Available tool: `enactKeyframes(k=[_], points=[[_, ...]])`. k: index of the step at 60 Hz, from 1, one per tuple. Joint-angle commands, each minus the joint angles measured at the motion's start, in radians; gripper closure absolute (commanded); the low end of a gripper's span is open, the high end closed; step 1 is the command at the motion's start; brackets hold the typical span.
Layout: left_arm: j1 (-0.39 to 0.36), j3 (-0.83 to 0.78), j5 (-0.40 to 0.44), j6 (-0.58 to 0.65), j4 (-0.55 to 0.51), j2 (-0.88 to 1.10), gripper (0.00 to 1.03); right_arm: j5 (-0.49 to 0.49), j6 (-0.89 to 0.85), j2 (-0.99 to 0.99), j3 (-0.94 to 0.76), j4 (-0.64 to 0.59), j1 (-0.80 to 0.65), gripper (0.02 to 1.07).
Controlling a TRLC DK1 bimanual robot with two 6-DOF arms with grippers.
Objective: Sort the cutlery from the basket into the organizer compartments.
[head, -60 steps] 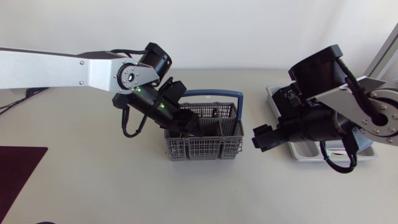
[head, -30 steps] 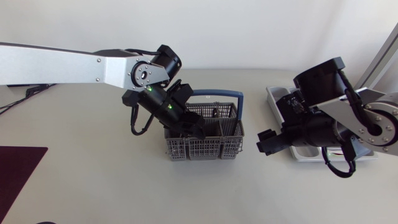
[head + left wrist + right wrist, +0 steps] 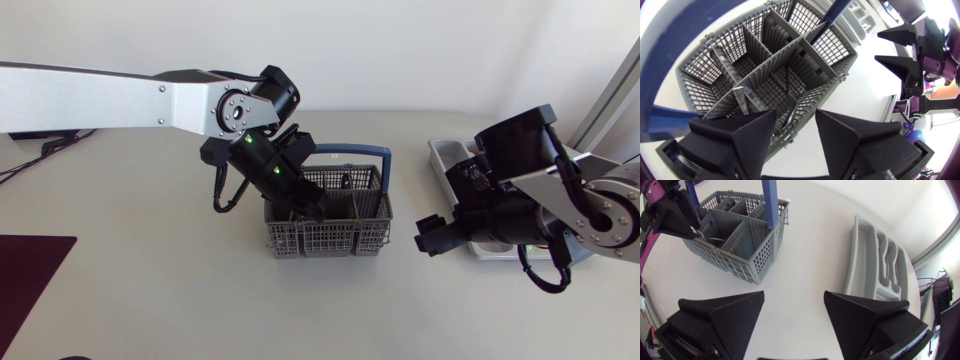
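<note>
The grey cutlery basket [image 3: 330,238] with its blue handle [image 3: 352,152] stands mid-table. My left gripper [image 3: 305,208] is dipped into its left side. In the left wrist view the left gripper [image 3: 796,119] has its fingers apart over a compartment of the basket [image 3: 837,47], with a thin silver piece of cutlery [image 3: 789,102] in the gap, touched by neither finger. Another metal handle [image 3: 742,99] leans beside it. My right gripper [image 3: 432,234] hovers open and empty between the basket and the grey organizer [image 3: 880,265]. The right wrist view shows the basket [image 3: 735,225] ahead of the right gripper [image 3: 794,307].
My right arm covers most of the organizer [image 3: 445,152] at the table's right edge. A dark maroon mat [image 3: 30,275] lies at the front left. Bare tabletop stretches in front of the basket.
My left gripper has shifted a little right over the basket and its fingers have drawn closer together. My right gripper has hardly moved.
</note>
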Motion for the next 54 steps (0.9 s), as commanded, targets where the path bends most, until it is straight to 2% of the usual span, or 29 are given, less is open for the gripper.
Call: enactKeyframes(k=[1, 34, 39, 54], points=[[0.007, 0.028, -0.010, 0.017, -0.009, 0.023, 0.57, -0.002, -0.016, -0.011, -0.025, 0.003, -0.005, 0.21], [0.018, 0.030, -0.013, 0.017, -0.006, 0.038, 0.67, -0.001, -0.022, -0.014, -0.025, 0.003, 0.001, 0.21], [0.018, 0.031, -0.018, 0.017, -0.006, 0.040, 0.72, -0.002, -0.022, -0.014, -0.025, 0.003, 0.002, 0.21], [0.013, 0.043, -0.024, 0.021, -0.014, 0.047, 0.73, -0.002, -0.030, -0.011, -0.026, 0.004, 0.002, 0.21]])
